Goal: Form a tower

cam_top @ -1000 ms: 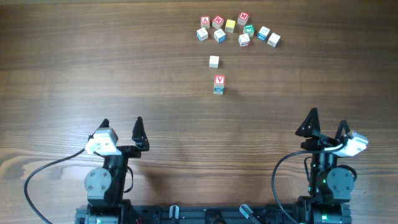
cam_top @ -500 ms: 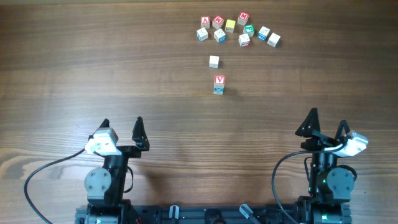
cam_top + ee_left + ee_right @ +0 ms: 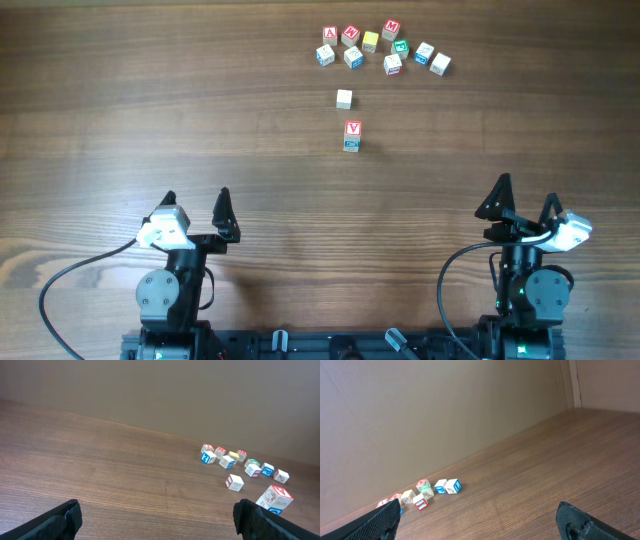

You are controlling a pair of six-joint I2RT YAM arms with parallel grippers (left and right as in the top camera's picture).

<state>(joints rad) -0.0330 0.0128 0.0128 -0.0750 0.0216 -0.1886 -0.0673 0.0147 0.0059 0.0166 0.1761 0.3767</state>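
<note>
Left end effector point(image 3: 196, 196) and right end effector point(image 3: 526, 192): both spread wide, holding nothing, at the near tabletop point(image 3: 150, 100) edge. Tower point(image 3: 352, 136) stands farther out, well apart from both, upright, long axis vertical, red V facing up.

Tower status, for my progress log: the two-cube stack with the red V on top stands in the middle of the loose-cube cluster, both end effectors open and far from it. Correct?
Not quite. In the overhead view the tower stands apart from the cluster, nearer the robot, with the single whitish cube between them. The rest holds.
</note>
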